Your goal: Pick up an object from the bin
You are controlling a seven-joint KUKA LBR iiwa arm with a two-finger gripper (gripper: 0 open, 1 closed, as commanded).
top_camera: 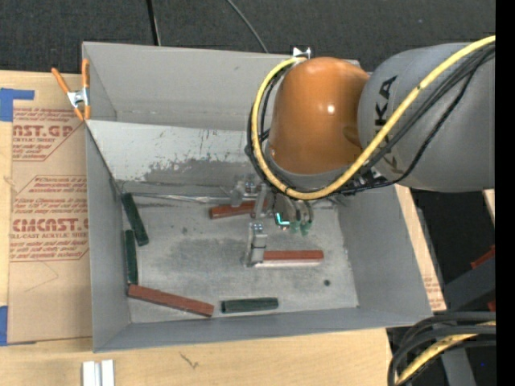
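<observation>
Now | end effector (257, 246) at near end of red-brown stick (291, 256), middle of bin (185, 256) | grip state: cannot tell | advice: shift toward stick's middle, close across narrow width, lift level.

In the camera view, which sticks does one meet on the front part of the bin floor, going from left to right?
nearer dark green stick at the left wall → long red-brown stick at the front → short dark green stick at the front → red-brown stick on the right
</observation>
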